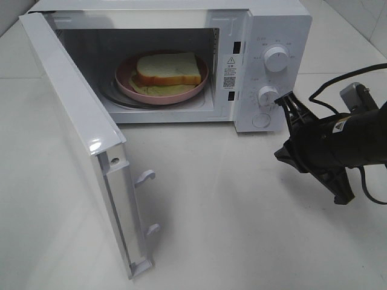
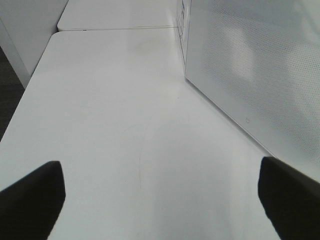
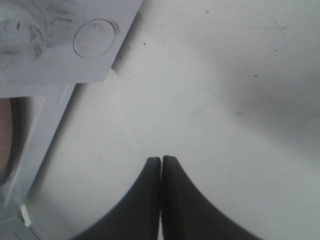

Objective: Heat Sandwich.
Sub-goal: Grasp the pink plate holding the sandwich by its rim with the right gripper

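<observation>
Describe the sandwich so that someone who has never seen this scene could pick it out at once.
Find the white microwave, its door swung wide open. Inside it lies a round pink plate. The sandwich sits on that plate: a squarish pale bread slice with a tan crust, the only food there.

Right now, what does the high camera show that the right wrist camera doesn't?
Only the high view shows the sandwich on its pink plate inside the microwave, and the open door. The right wrist view shows the right gripper with jaws pressed shut on nothing. Both show that gripper, the microwave's round button and the white table.
</observation>
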Controlling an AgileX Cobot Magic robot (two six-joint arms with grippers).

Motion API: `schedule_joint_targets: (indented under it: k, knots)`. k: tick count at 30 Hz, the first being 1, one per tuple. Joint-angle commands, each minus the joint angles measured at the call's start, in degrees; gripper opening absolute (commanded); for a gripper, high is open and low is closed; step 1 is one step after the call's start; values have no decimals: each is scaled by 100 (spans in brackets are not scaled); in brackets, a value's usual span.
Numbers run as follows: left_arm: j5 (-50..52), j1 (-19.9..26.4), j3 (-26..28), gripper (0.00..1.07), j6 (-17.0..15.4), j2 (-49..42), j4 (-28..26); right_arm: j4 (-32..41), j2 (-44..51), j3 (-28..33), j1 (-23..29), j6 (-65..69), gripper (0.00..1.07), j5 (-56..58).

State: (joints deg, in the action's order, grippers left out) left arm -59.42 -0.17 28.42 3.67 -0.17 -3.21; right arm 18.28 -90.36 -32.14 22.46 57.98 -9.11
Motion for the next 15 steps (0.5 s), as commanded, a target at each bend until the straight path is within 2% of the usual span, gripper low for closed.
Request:
schedule_joint_targets:
  k: [1,7,15]
  knots:
    - [46,17,-17,101,-6,-160,-46,-40,241,-11,-29,-579,4,476]
    - [46,17,-17,101,-6,-160,-46,-40,361,-453,-29,-1730,5,1610]
    - [46,17,-17,101,-6,-160,-46,-40,361,-951,-29,-2544,5,2378]
